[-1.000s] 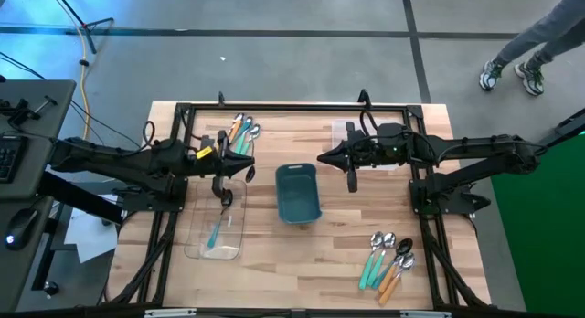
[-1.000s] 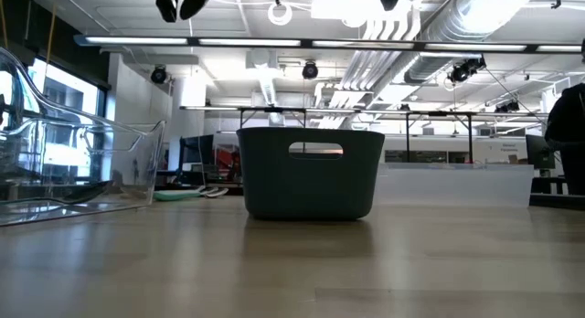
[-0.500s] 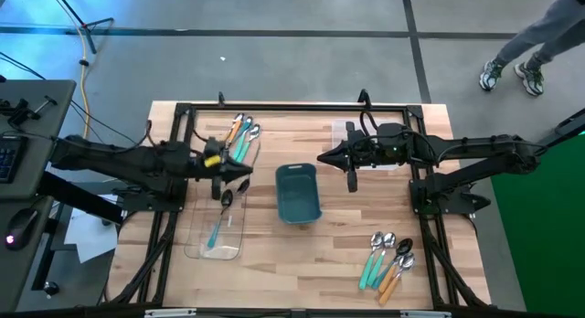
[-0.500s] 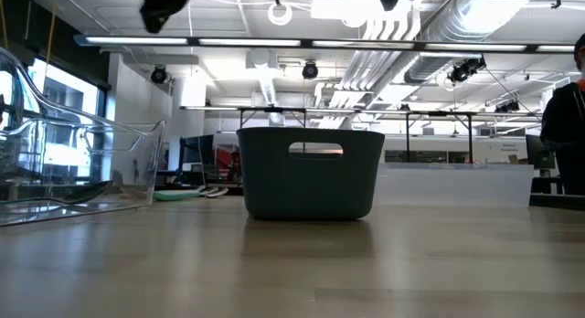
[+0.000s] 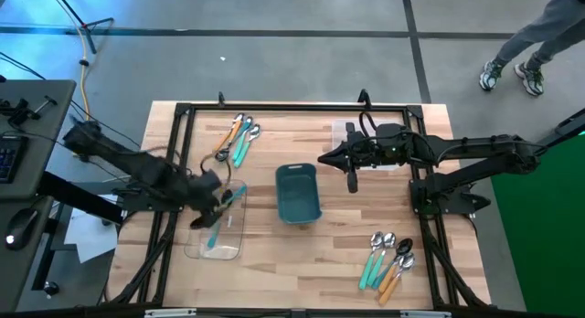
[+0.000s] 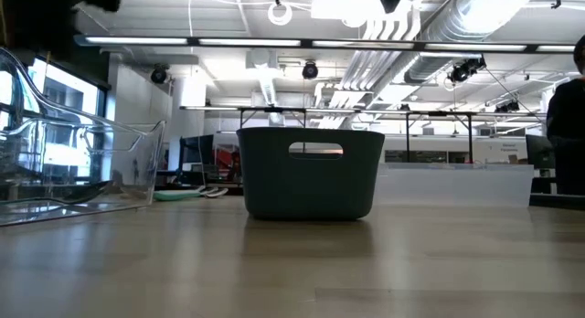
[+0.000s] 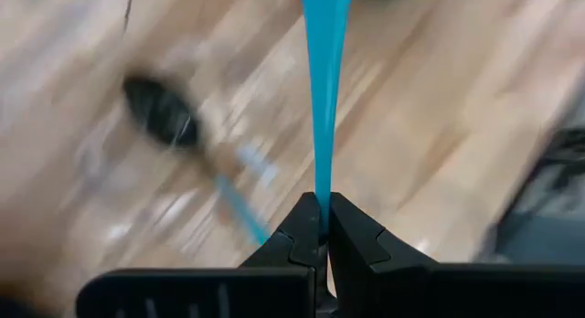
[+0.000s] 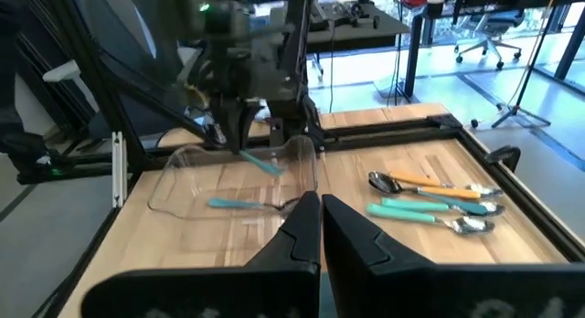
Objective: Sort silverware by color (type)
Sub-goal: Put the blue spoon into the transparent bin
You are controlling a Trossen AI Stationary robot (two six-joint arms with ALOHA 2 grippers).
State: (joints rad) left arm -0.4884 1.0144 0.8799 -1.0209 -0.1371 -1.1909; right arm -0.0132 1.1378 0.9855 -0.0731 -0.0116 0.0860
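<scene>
Seen from above, left to right. A clear plastic tray [image 5: 219, 228] lies on the left part of the wooden table [image 5: 320, 272], with one teal-handled spoon [image 5: 213, 234] inside it. The left gripper [image 5: 217, 208] hangs over this tray, its fingers [image 7: 302, 236] pinched together on the thin handle of another teal spoon [image 7: 324, 90]; motion blur hides that spoon's bowl. Behind the tray, near the far edge, lies a loose cluster of spoons [image 5: 239, 133] with teal and orange handles and shiny metal bowls. At the table's centre stands a teal rectangular bin [image 5: 298, 194], which in the low view blocks the sight line across the table. Just to the right of the bin and slightly behind it, the right gripper [image 5: 352, 181] hangs over the table, fingers closed together with nothing between them. Near the front right corner lies a second group of spoons [image 5: 388, 259], with teal and orange handles, bowls pointing toward the far edge.
</scene>
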